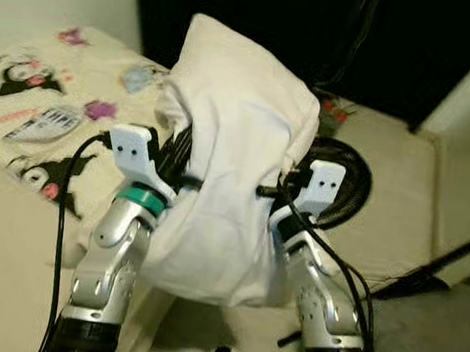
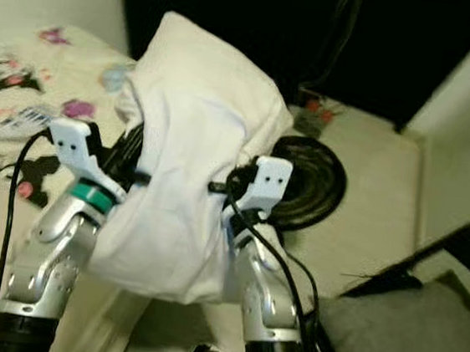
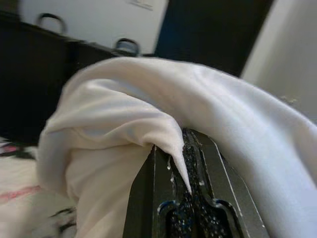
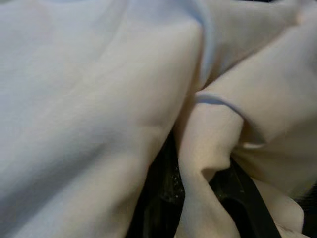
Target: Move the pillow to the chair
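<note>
one white pillow [image 1: 226,183], lifted clear of the bed [image 1: 49,106] and held chest-high between both arms. the left gripper [image 3: 185,198] is pinched tight on a fold of the pillowcase, cloth trapped between its black fingers; the right gripper [image 4: 198,193] bites a bunched fold on the opposite side, its fingers closed into the fabric. you are in the carrying step: keep both pinches firm and the two wrists level so the pillow does not twist or sag out of one hold, and turn toward the chair before you lower. the thin folds look liable to slip, so move smoothly. count: one pillow, two grippers, one bedsheet printed with cartoon figures, one round black object [image 1: 340,179] on the pale floor beyond the pillow, one grey cushion [image 2: 403,337] at the robot's right, possibly the chair's seat.
</note>
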Motion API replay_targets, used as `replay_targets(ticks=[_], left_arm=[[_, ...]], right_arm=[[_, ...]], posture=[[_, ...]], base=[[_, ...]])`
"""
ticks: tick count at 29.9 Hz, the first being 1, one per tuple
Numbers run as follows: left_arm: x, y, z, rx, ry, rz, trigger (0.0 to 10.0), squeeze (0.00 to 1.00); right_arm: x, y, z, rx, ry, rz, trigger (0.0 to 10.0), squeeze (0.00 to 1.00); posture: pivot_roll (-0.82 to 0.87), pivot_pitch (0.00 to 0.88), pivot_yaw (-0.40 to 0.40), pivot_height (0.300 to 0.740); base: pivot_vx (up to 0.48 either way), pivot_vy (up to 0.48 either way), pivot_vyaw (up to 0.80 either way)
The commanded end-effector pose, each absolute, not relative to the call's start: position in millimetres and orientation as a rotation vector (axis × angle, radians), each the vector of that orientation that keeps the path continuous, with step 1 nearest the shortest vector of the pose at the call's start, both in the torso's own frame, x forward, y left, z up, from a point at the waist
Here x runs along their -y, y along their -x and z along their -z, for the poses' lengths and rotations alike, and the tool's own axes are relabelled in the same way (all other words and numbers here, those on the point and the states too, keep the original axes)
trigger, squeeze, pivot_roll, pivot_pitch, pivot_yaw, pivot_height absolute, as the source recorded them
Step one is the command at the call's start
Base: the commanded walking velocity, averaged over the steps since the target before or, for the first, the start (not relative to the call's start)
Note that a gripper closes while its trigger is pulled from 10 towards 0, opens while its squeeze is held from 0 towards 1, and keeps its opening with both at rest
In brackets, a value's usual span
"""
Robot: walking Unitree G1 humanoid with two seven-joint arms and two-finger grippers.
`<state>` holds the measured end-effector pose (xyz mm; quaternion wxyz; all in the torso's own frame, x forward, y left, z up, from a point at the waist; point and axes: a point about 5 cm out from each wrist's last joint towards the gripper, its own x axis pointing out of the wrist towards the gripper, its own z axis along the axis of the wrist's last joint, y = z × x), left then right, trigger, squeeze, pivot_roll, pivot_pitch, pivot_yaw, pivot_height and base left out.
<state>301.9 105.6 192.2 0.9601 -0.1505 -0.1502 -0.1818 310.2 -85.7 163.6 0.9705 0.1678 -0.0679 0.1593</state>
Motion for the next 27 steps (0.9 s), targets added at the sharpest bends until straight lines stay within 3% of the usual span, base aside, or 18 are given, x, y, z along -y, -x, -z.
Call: replay_targets(ticks=[1, 27], left_arm=[[-83, -296, -197, 0.314, 0.302, 0.495, 10.0, 0.0], [-81, -290, -207, 0.354, 0.418, 0.537, 10.0, 0.0]], right_arm=[[57, -301, -177, 0.184, -0.389, -0.425, 10.0, 0.0], [53, -299, -190, 0.226, -0.363, -0.452, 10.0, 0.0]], posture=[[0.0, 0.057, 0.05, 0.74], [-0.01, 0.062, 0.049, 0.74]], base=[[0.0, 0.0, -0.8], [0.0, 0.0, -0.8]])
